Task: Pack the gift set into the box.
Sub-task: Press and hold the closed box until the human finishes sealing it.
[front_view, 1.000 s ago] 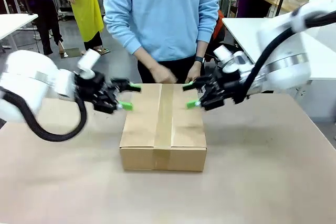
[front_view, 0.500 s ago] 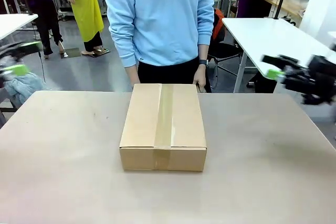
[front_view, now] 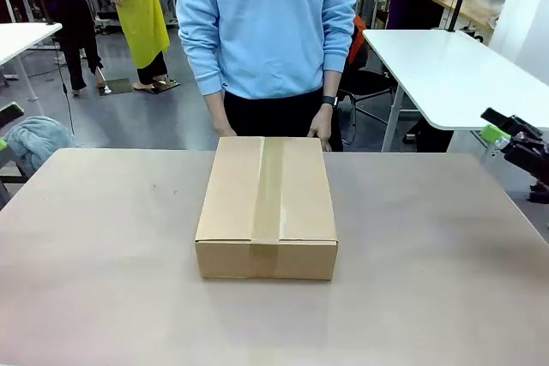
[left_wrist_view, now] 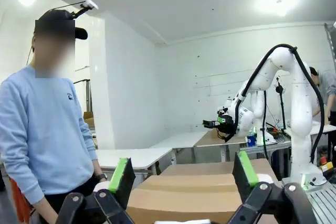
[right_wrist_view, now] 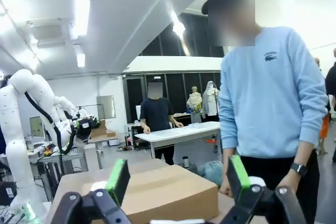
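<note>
The box lies in the middle of the table, its flaps shut and a strip of tape along the top. The gift set is out of sight. My right gripper hangs at the table's right edge, well clear of the box. At the left border, only the fingertips of my left gripper peek in. In the left wrist view the left gripper is open, with the box beyond it. The right gripper is open too, facing the box. The person's hands rest at the box's far edge.
The person in a light blue sweater stands at the far side. A white table stands at the back right and another at the back left. A grey-blue cloth lies beyond the left corner.
Both grippers, which flanked the box's far corners a second ago, have pulled outward to the table's left and right edges. The box has not moved.
</note>
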Controlling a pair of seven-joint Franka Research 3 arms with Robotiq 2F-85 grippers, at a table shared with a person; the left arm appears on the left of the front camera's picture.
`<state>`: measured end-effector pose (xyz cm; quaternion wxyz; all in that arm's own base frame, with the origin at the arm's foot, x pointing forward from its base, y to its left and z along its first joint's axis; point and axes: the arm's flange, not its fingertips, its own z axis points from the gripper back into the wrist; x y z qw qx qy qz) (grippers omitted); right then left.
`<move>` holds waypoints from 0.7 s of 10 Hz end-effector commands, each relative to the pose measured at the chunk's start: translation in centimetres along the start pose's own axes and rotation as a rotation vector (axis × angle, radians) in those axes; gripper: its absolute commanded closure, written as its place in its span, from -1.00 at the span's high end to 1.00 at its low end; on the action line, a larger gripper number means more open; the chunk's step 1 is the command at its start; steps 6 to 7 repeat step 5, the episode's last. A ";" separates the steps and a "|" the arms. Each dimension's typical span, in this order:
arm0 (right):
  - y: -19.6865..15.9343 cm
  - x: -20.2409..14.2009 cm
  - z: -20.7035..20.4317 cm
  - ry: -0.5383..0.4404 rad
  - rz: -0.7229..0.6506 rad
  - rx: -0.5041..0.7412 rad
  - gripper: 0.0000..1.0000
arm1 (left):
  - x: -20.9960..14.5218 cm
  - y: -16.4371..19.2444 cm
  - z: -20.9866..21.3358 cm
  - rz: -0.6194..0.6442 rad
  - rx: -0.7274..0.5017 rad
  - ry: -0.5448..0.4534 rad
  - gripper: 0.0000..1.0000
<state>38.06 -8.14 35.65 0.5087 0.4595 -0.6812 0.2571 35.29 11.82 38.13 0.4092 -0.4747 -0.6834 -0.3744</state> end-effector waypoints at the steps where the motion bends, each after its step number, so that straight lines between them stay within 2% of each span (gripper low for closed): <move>1: 0.9 1.1 -0.8 0.014 -0.004 0.034 1.00 | 1.6 -0.4 -1.0 -0.005 -0.015 0.024 1.00; 7: 0.9 1.1 -0.8 0.014 -0.004 0.034 1.00 | 1.6 -0.4 -1.0 -0.005 -0.015 0.024 1.00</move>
